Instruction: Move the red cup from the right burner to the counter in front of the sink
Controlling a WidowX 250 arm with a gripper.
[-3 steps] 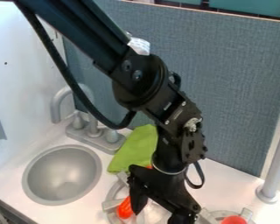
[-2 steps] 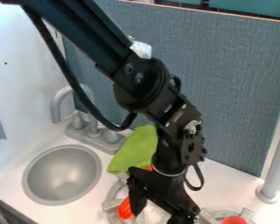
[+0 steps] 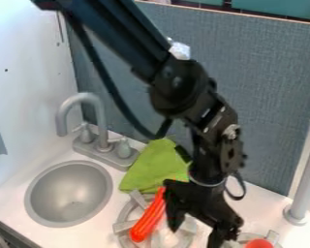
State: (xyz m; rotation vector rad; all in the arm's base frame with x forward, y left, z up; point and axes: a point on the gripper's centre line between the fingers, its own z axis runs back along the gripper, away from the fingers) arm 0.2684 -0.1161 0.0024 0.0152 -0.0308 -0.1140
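The gripper (image 3: pixel 195 234) hangs low over the front right of the counter, fingers spread apart. Its left finger is just right of a long orange-red object (image 3: pixel 147 219), with a small gap between them. That object lies slanted across the left stove burner (image 3: pixel 122 226), its upper end near a green cloth (image 3: pixel 155 167). The cloth lies crumpled between faucet and arm, partly behind the arm. Something pale shows at the burner beneath the gripper; I cannot tell what it is.
A round grey sink (image 3: pixel 68 193) with a grey faucet (image 3: pixel 86 97) stands left. At the lower right a red object (image 3: pixel 258 243) sits on another burner, near a grey post (image 3: pixel 305 184). A blue-grey panel (image 3: pixel 261 97) rises behind.
The arm and gripper have shifted right, uncovering more of the orange-red object, the cloth and the faucet. The orange-red object and cloth have stayed in place.
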